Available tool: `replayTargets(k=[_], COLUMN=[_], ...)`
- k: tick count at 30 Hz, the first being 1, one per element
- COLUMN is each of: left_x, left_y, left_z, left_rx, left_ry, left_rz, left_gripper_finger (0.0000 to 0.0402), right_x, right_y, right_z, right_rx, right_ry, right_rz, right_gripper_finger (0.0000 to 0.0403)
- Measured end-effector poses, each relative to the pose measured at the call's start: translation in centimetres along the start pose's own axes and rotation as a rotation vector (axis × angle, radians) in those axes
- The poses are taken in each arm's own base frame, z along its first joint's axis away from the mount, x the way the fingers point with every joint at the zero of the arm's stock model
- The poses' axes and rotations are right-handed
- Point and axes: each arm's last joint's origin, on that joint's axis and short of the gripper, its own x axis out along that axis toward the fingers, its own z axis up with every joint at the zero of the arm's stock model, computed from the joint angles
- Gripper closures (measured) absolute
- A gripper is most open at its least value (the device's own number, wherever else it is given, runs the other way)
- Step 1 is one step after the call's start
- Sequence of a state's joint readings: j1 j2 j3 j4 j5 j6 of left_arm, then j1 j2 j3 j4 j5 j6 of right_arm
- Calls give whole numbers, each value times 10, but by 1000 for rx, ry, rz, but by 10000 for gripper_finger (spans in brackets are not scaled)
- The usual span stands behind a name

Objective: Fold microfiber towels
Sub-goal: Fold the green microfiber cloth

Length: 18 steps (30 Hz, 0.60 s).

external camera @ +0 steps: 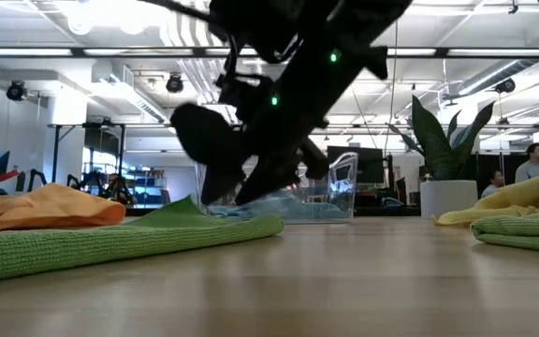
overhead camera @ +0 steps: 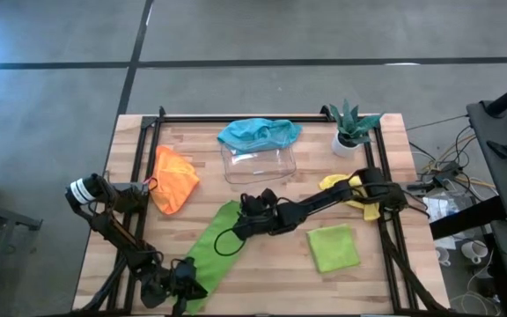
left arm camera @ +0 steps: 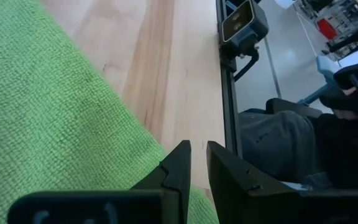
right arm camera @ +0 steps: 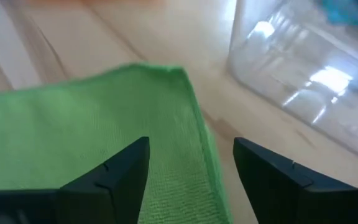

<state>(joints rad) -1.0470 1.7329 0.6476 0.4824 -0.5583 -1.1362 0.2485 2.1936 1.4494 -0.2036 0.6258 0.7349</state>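
Note:
A long lime green towel [overhead camera: 211, 251] lies folded into a strip on the wooden table, running from the middle toward the near edge. My left gripper [overhead camera: 187, 283] is at its near end, its fingers [left arm camera: 180, 163] almost together at the towel's edge. My right gripper [right arm camera: 191, 146] is open just above the strip's far corner [right arm camera: 173, 74], touching nothing. An orange towel [overhead camera: 174, 179] lies at the left and a teal one [overhead camera: 258, 132] drapes over the clear tray. A yellow one [overhead camera: 346, 189] lies under the right arm, and a second lime green one [overhead camera: 333, 246] lies folded at the right. My left gripper is nearly shut above the lime green towel's near end, at its side edge [left arm camera: 148, 155], holding nothing. The fingers slant down from the table's left side. Bare wood shows between the fingertips, so no layer is pinched. The towel lies flat on the table beside them.
The clear tray [overhead camera: 258, 163] stands just beyond the right gripper. A potted plant [overhead camera: 352, 128] stands at the far right corner. A black frame rail [left arm camera: 227, 81] runs along the table's edge beside the left gripper. Bare wood shows between the two green towels.

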Motion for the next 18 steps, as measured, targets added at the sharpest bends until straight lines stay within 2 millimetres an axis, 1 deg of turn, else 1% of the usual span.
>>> replayTargets(k=[6, 10, 14, 18], left_x=[0, 0, 0, 2], left_y=[0, 0, 0, 1], left_z=[0, 0, 1, 10], left_rx=[-3, -4, 6, 75], left_ry=[-1, -3, -8, -59], left_rz=[-2, -2, 2, 26], left_gripper_finger=[364, 364, 364, 364], right_x=[11, 13, 14, 14], right_y=[-1, -1, -1, -1], right_z=[-13, -16, -17, -17], right_rx=[-35, -58, -73, -91], right_ry=[26, 54, 76, 88], right_rz=[-21, -6, -1, 13], right_gripper_finger=[185, 213, 268, 346])
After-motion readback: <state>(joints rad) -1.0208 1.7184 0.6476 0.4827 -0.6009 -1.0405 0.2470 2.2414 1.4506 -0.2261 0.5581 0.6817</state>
